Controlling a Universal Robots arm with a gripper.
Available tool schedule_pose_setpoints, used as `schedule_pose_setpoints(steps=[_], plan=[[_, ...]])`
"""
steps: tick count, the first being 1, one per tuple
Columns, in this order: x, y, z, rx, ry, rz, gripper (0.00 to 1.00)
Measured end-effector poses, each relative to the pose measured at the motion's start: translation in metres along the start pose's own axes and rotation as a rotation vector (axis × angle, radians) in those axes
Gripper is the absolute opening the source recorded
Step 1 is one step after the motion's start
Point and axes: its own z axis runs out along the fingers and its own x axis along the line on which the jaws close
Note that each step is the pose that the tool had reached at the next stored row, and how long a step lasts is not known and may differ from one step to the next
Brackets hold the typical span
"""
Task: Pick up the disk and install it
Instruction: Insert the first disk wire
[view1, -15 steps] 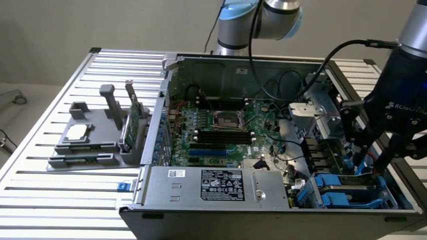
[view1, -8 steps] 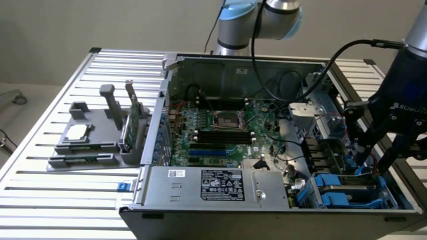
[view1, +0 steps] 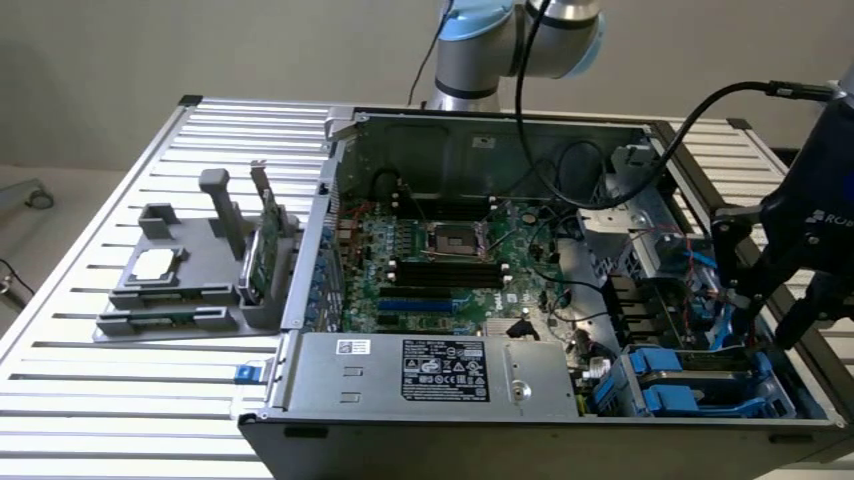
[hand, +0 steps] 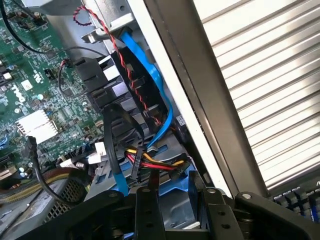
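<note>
You're hanging the claw (view1: 771, 318) over the near corner of the open computer case (view1: 400, 445), on the exterior view's right. Its jaws are standing partly open and gripping nothing that I can see. The disk (view1: 701, 378) is lying just below it in that corner's drive bay, blue rails (view1: 657, 370) showing at its side. In the wrist view, blue plastic (hand: 192, 186) is showing between the two fingers (hand: 148, 200), with the cable bundle (hand: 150, 162) just beyond. I'm reading this as you lining up along the rails while keeping clear of the wiring and the case wall. The case is resting on the slatted counter (view1: 120, 395).
</note>
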Motion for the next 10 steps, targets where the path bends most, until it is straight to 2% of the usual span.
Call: schedule_pose_setpoints(steps=[4,6,7,10], plan=[[-0.0026,-0.0046,0.0011,-0.0020,0.0022,0.006,0.37],[-0.0030,-0.0054,0.0016,-0.0054,0.0054,0.014,0.37],[-0.0030,-0.0054,0.0019,-0.0099,0.0089,0.020,0.37],[-0.0029,-0.0053,0.0027,-0.0287,0.0232,0.046,0.37]])
